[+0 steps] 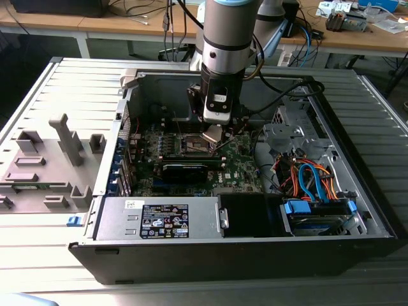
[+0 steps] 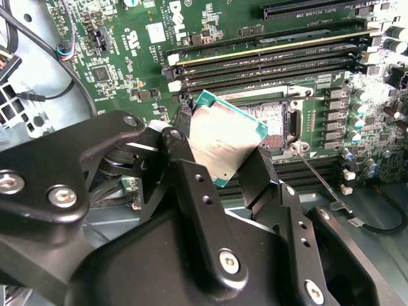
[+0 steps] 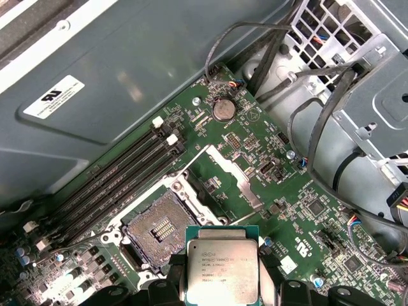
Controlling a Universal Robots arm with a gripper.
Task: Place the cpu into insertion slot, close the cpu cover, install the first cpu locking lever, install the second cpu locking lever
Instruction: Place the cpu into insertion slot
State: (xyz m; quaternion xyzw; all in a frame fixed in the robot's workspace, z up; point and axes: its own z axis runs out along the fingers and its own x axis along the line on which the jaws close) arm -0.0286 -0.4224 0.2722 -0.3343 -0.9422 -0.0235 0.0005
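Pinching the cpu [image 2: 226, 137] by two edges, the claw [image 2: 217, 159] hangs above the uncovered insertion slot [image 3: 159, 229].

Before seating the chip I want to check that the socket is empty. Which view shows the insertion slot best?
The first wrist view: the insertion slot lies open and almost wholly in sight, its contact field bare. In the second wrist view the cpu hides part of it; the exterior view sees it from afar.
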